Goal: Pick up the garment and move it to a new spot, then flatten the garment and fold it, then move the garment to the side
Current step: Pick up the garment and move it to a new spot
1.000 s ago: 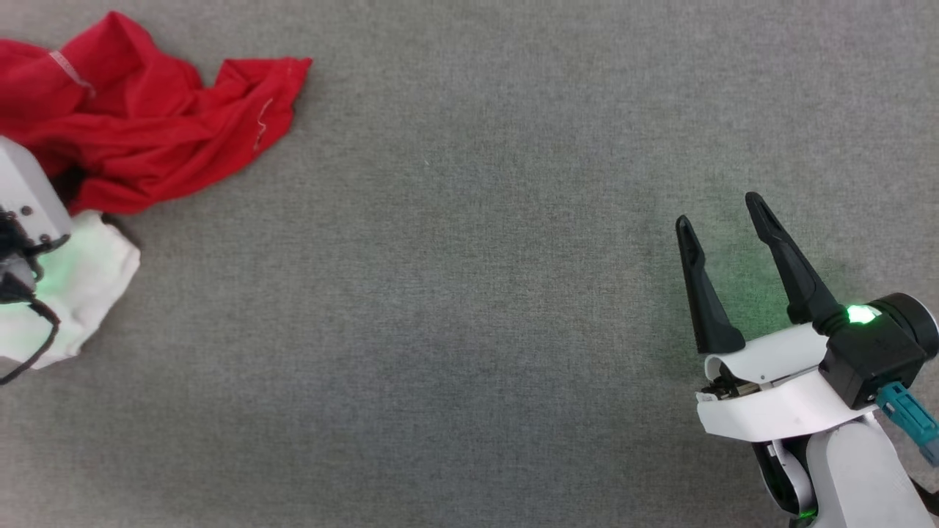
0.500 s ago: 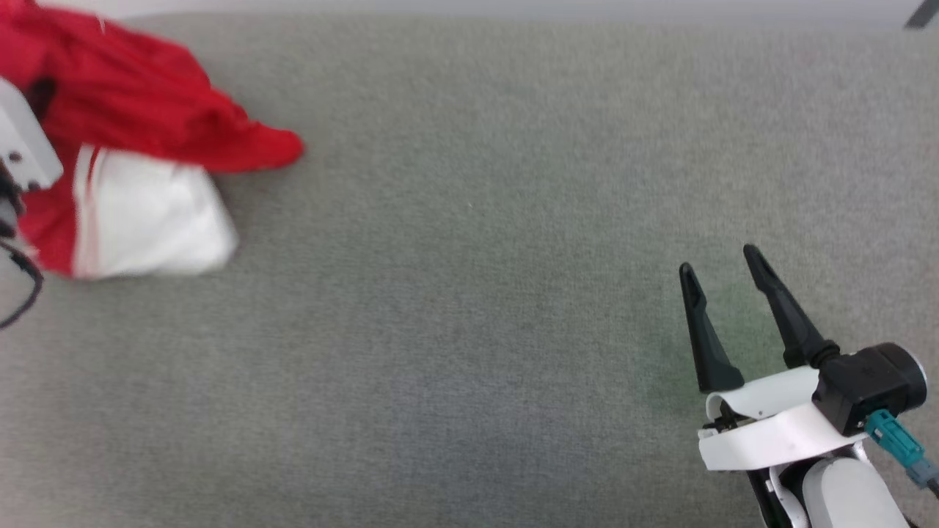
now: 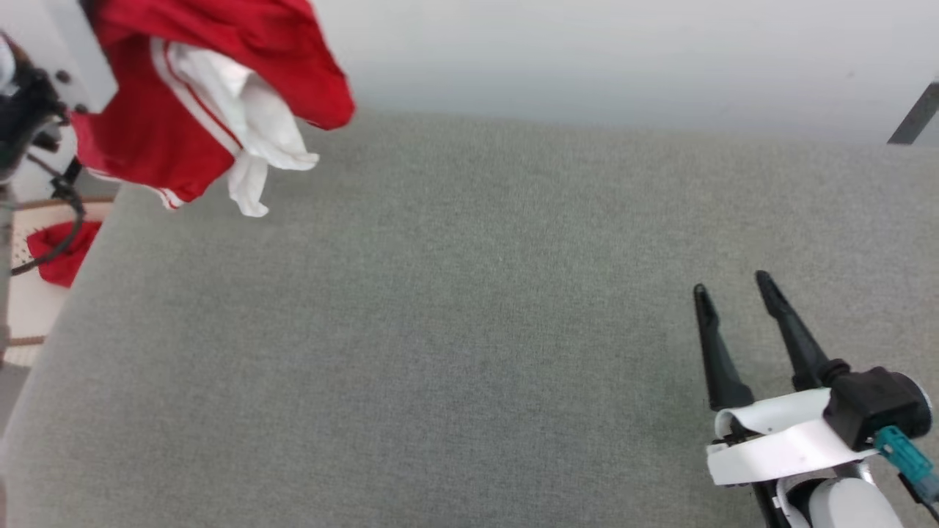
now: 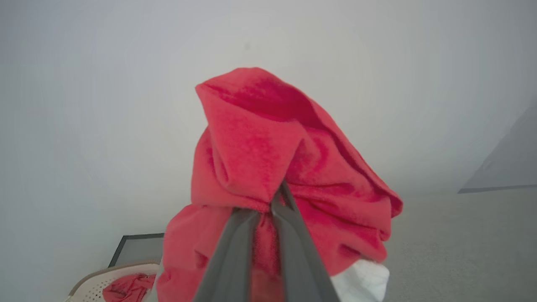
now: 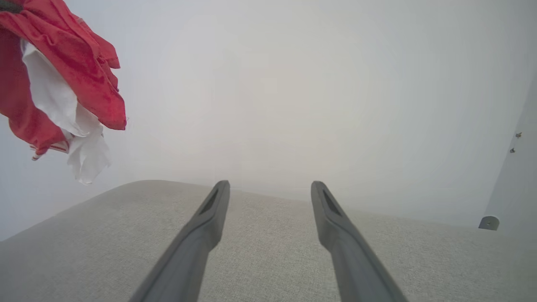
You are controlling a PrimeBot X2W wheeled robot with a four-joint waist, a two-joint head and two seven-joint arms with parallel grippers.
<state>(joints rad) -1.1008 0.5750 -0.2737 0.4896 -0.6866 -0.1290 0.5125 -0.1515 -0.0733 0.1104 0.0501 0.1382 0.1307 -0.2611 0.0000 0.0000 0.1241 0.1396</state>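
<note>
The head camera looks down over the grey table [image 3: 469, 330], garment [image 3: 183, 110] at ten o'clock. The left wrist camera sits tight against that garment, facing the wall [image 4: 84, 84]. The right wrist camera skims low over the table, sharing the garment at ten o'clock.

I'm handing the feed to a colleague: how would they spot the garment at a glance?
Start at the grey table and go to its far left corner. There the left claw holds the bunched garment in the air. It is red with a white sleeve and striped trim, unlike the smaller plain red cloth in the pale basket beside the table.
</note>
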